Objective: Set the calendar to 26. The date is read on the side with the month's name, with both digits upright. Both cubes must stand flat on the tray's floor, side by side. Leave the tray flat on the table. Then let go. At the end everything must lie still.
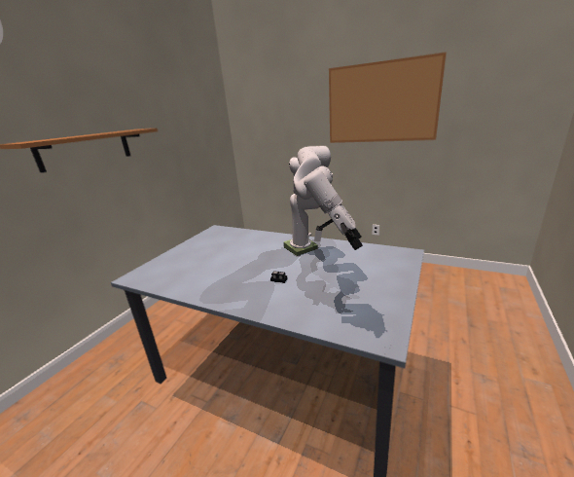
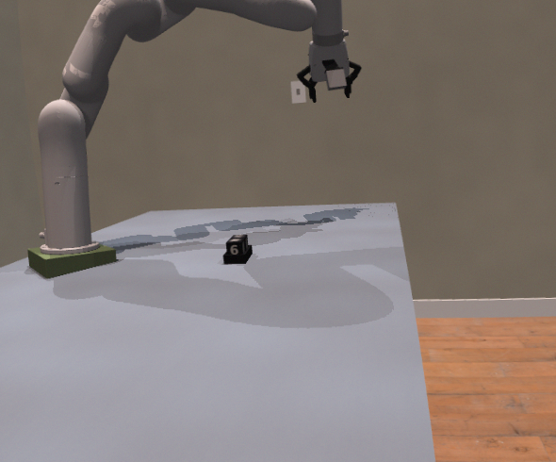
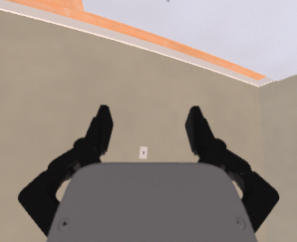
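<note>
Top view, and the digits on my cubes (image 1: 278,274) are too small to read! Over to the exterior: a 6 shows, but the other faces are too slanted to make out, and the picture's top edge chops my arm (image 2: 65,173). In my wrist view, the table (image 3: 211,24) runs off the top.

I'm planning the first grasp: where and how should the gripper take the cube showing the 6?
Probably by two opposite upright sides of its upper part, from above: the cube stands proud of the low tray, its top uncovered.
</note>
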Robot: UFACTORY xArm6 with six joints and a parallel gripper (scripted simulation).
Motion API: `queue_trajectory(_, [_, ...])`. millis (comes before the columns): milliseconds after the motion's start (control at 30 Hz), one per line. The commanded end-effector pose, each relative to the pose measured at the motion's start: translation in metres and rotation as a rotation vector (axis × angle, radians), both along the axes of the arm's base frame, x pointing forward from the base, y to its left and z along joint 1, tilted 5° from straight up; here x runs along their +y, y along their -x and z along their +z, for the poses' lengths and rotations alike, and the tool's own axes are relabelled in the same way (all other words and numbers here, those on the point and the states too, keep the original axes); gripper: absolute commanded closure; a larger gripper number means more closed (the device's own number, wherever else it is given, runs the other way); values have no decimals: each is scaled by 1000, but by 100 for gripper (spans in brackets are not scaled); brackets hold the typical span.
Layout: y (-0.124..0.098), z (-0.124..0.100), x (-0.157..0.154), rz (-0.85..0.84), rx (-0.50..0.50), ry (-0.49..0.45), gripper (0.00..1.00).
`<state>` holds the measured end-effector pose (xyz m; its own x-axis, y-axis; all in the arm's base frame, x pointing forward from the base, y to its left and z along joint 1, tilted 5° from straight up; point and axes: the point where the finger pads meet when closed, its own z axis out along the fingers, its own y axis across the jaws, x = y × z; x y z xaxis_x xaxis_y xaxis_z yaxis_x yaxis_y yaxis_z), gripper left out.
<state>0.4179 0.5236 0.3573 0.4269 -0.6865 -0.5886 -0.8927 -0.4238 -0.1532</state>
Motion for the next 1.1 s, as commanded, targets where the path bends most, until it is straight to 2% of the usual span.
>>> queue_trajectory(0, [0,3,0,0,-4,-4,0])
queue_trajectory(633, [-2,1,-3,-5,-6,1,0])
queue_trajectory(733, [-11,-9,-24,-29,-18,30,0])
queue_trajectory(800, [-21,-23,-52,-58,-33,68,0])
queue_trajectory(867, [-21,-23,-52,-58,-33,68,0])
queue_trajectory(900, [-26,-31,-70,-75,-42,92,0])
queue_trajectory(967, [-26,-31,-70,-75,-42,92,0])
queue_trajectory(1000, [-30,-41,-92,-94,-51,120,0])
queue_trajectory(1067, [-30,-41,-92,-94,-51,120,0])
